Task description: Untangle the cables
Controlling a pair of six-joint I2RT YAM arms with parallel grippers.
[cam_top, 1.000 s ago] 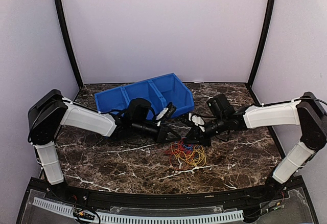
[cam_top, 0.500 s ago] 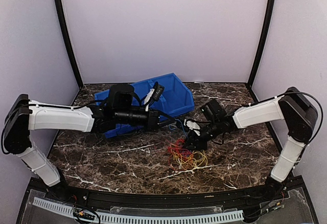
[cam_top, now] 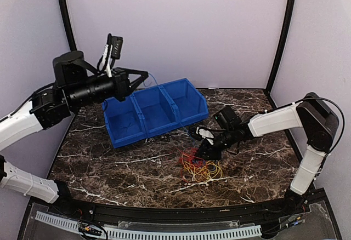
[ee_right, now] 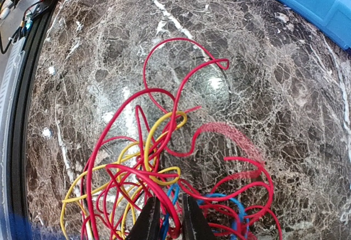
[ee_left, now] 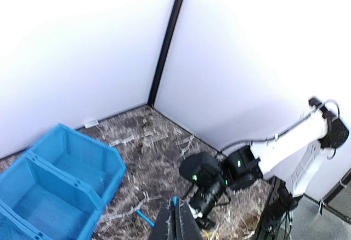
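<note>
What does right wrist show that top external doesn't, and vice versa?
Right wrist only: the cables as separate red, yellow and blue loops, some between the fingertips of the right end effector. Top external only: the left end effector, high near the blue bin, shut on a thin blue strand. Both: the tangle on the marble table, right end effector at it.

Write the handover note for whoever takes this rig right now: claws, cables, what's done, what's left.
Left claw: shut, high above the blue bin, apparently pinching a blue cable that seems to trail down toward the pile.
Right claw: low on the tangle, jaws nearly together with red and blue strands between them; grip uncertain.
Cables: red, yellow and blue loops knotted on the table, on the near side of the bin.
Done: no cable fully separated yet.
Left: free the blue cable, then part red from yellow.
</note>
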